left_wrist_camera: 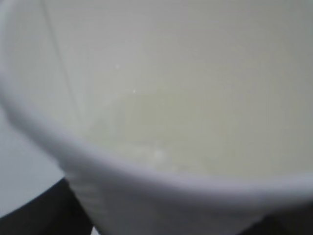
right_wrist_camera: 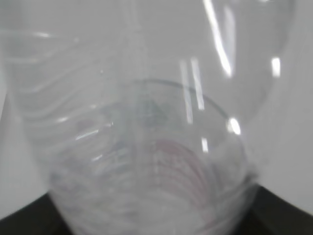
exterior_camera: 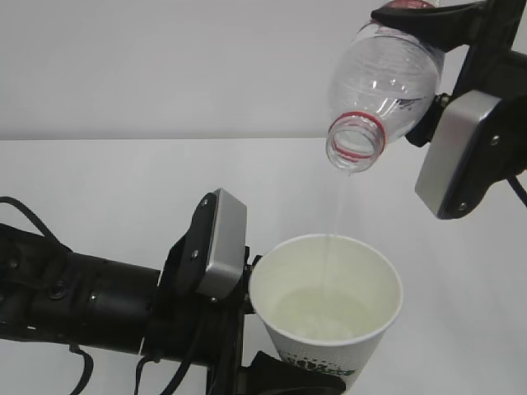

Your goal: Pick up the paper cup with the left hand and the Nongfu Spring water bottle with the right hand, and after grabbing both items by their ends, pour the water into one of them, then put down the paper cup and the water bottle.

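Observation:
The white paper cup stands upright at the bottom centre, and my left gripper is shut on its lower wall. Its cream inside fills the left wrist view, with black fingers at the bottom corners. The clear Nongfu Spring water bottle hangs at the top right, tipped with its red-ringed mouth down above the cup. My right gripper is shut on the bottle's body, which fills the right wrist view. A thin stream of water falls into a shallow pool in the cup.
A white tabletop lies under both arms and meets a pale wall at the back. The left arm's black body and cables fill the lower left. The right wrist's silver-grey box hangs just right of the bottle.

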### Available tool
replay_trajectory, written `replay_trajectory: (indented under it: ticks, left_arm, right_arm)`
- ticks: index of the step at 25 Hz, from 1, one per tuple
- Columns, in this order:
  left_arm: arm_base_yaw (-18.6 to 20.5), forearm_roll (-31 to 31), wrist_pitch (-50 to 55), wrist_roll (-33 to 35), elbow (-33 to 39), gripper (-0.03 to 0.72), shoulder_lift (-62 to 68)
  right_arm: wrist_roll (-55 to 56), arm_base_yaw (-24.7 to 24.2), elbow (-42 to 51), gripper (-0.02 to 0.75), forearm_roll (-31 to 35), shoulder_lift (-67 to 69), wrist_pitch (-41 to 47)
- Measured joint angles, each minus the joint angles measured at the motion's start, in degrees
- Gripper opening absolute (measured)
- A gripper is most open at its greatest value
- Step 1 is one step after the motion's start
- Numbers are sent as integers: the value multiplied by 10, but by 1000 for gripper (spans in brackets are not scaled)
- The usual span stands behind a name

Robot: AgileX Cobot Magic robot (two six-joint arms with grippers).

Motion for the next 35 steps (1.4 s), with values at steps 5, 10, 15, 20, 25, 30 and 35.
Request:
replay_trajectory:
  ticks: [5,10,15,20,25,30,35]
  left_arm:
    - [0,0,0,0,0,531,0]
    - [0,0,0,0,0,531,0]
    - [0,0,0,0,0,531,0]
    - [0,0,0,0,0,531,0]
    - [0,0,0,0,0,531,0]
    - [0,0,0,0,0,531,0]
    - [0,0,0,0,0,531,0]
  right_arm:
    - [-3,0,0,464,-1,0,0]
    - [-6,0,0,464,-1,0,0]
    - [-7,0,0,464,-1,0,0]
    - [-8,0,0,464,-1,0,0]
    - [-10,0,0,464,-1,0,0]
    - [-13,0,0,464,-1,0,0]
    - [-13,0,0,464,-1,0,0]
